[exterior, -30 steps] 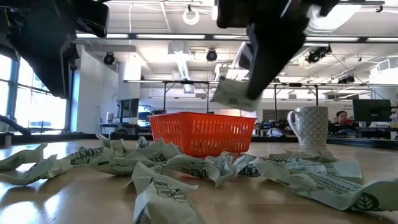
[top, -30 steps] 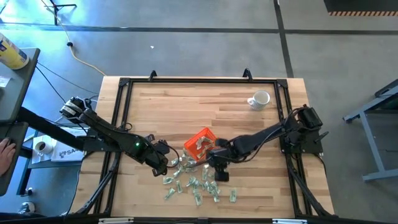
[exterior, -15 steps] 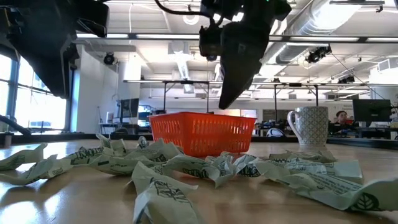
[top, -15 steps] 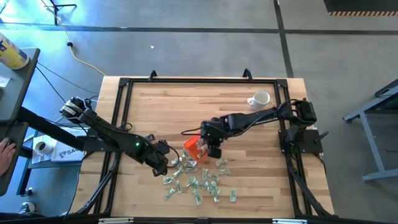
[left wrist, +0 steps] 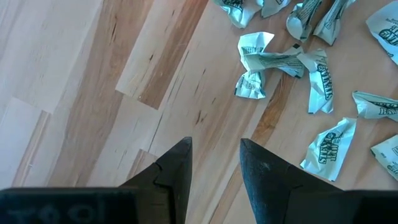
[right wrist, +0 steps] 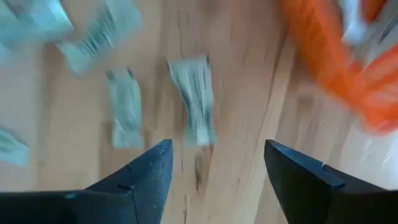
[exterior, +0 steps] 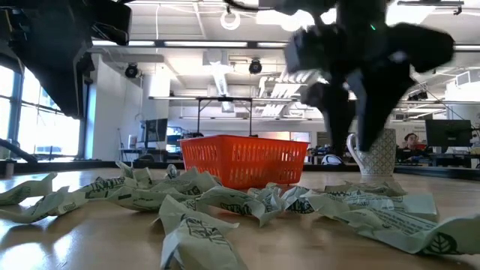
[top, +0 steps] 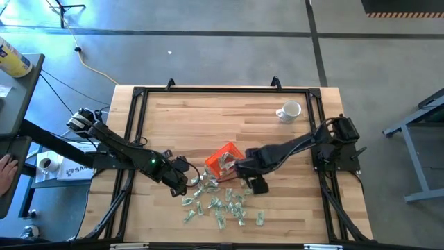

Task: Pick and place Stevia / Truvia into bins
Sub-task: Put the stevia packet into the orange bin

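Since half a second ago the right gripper (top: 250,182) has swung from above the tray (top: 223,159) to the pile's far right edge, fingers spread and empty, with blurred sachets (right wrist: 194,98) on the wood between them. One orange tray holds a few sachets; roughly twenty more (top: 218,205) lie scattered before it. Left gripper (top: 182,180) hovers beside the pile, fingers parted, nothing between them.
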Controlling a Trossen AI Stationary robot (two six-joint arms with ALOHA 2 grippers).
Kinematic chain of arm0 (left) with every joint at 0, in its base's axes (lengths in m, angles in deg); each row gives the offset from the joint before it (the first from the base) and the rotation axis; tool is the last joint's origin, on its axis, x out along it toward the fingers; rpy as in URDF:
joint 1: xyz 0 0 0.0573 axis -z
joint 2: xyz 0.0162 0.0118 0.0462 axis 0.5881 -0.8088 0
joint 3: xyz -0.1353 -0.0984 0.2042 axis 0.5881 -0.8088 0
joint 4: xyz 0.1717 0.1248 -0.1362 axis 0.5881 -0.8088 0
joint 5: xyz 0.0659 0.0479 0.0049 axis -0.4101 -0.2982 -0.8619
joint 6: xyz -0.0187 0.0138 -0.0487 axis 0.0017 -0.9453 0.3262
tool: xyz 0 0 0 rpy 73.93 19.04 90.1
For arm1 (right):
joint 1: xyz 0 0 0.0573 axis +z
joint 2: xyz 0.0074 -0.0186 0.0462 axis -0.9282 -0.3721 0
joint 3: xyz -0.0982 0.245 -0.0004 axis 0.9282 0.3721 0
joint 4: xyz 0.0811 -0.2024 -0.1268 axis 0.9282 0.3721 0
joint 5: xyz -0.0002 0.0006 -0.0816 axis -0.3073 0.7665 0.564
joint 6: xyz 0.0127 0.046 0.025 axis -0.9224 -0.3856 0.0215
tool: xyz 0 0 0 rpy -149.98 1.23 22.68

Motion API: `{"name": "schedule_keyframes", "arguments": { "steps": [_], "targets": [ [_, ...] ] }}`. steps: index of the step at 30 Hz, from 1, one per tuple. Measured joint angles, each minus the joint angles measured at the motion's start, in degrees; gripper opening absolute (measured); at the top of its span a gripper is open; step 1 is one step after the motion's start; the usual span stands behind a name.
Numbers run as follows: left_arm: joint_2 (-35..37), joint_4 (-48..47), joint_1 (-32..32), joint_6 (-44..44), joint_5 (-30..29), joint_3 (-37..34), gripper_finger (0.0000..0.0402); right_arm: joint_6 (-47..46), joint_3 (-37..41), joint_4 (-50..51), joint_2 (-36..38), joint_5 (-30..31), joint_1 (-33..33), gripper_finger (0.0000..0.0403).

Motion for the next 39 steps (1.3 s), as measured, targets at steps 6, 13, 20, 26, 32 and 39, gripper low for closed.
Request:
{"name": "schedule_keyframes", "arguments": {
  "steps": [6,13,20,26,32,39],
  "targets": [
    [0.0,-0.1,0.0,-0.1,0.0,0.0,0.0168,-3.7,3.5,-8.2,-0.1,1.0,1.0,0.0222],
    [0.0,-0.2,0.0,-0.5,0.1,0.0,0.0168,-6.1,8.2,-12.4,-0.1,-0.9,0.7,0.0205],
    [0.0,-0.2,0.0,-0.6,0.1,0.0,0.0168,-10.8,10.7,-16.1,0.1,0.2,0.9,0.0174],
    [0.0,-0.2,0.0,-0.6,0.1,0.0,0.0168,-9.4,10.2,-16.7,0.0,1.1,0.6,0.0077],
    [0.0,-0.2,0.0,-0.6,0.1,0.0,0.0168,-12.4,10.1,-15.5,0.5,-3.8,0.7,0.0013],
    [0.0,-0.1,0.0,-0.6,0.0,0.0,0.0168,-16.2,5.6,-12.8,8.0,-1.9,1.0,0.0005]
  ]
}}
